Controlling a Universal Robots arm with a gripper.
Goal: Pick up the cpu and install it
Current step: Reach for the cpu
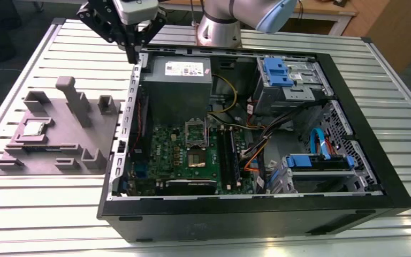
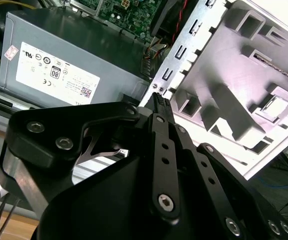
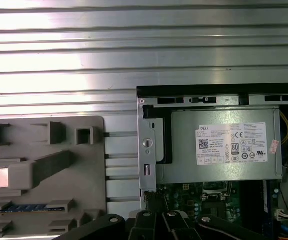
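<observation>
The cpu (image 1: 34,128), likely light, stiff and fragile, best pinched by its thin edges, lies flat in the grey fixture tray (image 1: 100,133) beside the open computer case (image 1: 248,219). The gripper (image 1: 131,56), fingers closed and empty, hangs over the case's corner.

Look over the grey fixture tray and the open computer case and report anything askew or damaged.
Nothing stands out. The small silvery square cpu lies flat in its recess on the grey moulded fixture tray, and the black open computer case looks intact.
</observation>
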